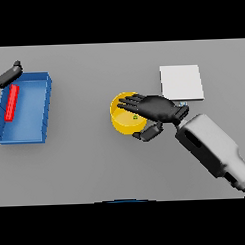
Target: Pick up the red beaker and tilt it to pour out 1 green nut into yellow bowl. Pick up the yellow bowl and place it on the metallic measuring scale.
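Your right hand (156, 109) is over the yellow bowl (125, 120), which stands on the grey table (90, 155) near the middle of the view. The fingers reach across the top of the bowl toward its left side, and the thumb curls down at the bowl's lower right rim — but the hand is open and does not grip the bowl. The bowl looks upright. Inside it you can see one small green nut (135, 117), lying on the yellow bottom just under the fingers.

The metallic measuring scale (181, 82) is the pale square plate behind the bowl and to its right. It lies flat on the table, near the bowl but apart from it; your right wrist passes just in front of its lower edge.

Far on the left side there is a blue tray (39, 102). The red beaker (11, 102) lies in it on its side, in the left part of the tray, as a long red shape pointing away from you. Whether it touches the tray wall I cannot tell.

Your left hand (7, 74) shows at the left edge of the view, above the far left corner of the tray — its fingers are loose and spread, holding nothing, and it is just beside the upper end of the beaker without gripping it.
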Controlling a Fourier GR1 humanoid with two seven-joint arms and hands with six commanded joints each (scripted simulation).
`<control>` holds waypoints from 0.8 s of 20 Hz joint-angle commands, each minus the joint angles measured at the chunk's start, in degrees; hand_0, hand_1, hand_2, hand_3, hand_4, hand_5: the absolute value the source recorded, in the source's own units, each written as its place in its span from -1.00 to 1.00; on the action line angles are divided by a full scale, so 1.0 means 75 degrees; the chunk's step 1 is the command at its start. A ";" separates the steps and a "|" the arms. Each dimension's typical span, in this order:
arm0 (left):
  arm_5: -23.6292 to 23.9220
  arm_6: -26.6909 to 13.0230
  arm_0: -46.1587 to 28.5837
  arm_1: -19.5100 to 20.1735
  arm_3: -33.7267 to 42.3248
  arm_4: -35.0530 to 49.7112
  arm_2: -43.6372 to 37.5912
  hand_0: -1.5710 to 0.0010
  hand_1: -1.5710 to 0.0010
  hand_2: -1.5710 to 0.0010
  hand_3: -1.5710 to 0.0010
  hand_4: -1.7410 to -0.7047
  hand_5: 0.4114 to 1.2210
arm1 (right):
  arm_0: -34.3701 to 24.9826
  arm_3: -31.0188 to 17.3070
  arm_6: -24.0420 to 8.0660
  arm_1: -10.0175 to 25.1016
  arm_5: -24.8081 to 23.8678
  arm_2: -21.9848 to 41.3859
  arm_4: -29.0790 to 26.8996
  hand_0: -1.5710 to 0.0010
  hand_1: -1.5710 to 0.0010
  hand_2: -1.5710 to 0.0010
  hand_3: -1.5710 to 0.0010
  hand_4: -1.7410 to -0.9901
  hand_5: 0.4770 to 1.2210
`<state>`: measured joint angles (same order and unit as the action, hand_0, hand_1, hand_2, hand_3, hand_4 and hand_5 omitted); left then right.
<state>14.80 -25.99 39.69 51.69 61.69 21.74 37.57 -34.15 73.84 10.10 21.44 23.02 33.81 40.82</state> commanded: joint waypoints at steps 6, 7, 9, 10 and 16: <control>-0.0050 0.0165 0.0033 -0.0079 -0.0213 -0.0034 -0.0008 1.00 1.00 1.00 1.00 0.82 -0.23 | -0.0276 -0.0632 0.0213 -0.0101 0.0179 0.0349 0.0225 1.00 1.00 1.00 1.00 0.27 -0.45; -0.0008 0.0149 -0.0045 -0.0056 -0.0091 -0.0016 0.0007 1.00 1.00 1.00 1.00 0.82 -0.23 | -0.0289 -0.0675 0.0199 -0.0151 0.0235 0.0427 0.0263 1.00 1.00 1.00 1.00 0.25 -0.43; 0.0028 0.0047 -0.0023 -0.0077 -0.0072 -0.0012 0.0016 1.00 1.00 1.00 1.00 0.83 -0.23 | -0.0419 -0.0902 0.0256 -0.0186 0.0254 0.0453 0.0287 1.00 1.00 1.00 1.00 0.24 -0.41; 0.0075 0.0076 -0.0055 0.0017 0.0091 -0.0024 0.0008 1.00 1.00 1.00 1.00 0.83 -0.23 | -0.0456 -0.0950 0.0299 -0.0230 0.0267 0.0441 0.0249 1.00 1.00 1.00 1.00 0.23 -0.40; 0.0172 -0.0071 -0.0132 0.0048 0.0286 -0.0075 0.0103 1.00 1.00 1.00 1.00 0.83 -0.21 | -0.0487 -0.1278 0.0518 -0.0361 0.0088 0.0497 0.0292 1.00 1.00 0.96 0.92 0.19 -0.30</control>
<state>16.08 -26.56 38.67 52.04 63.83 21.18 38.35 -37.83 64.26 13.90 18.74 23.67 37.52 43.01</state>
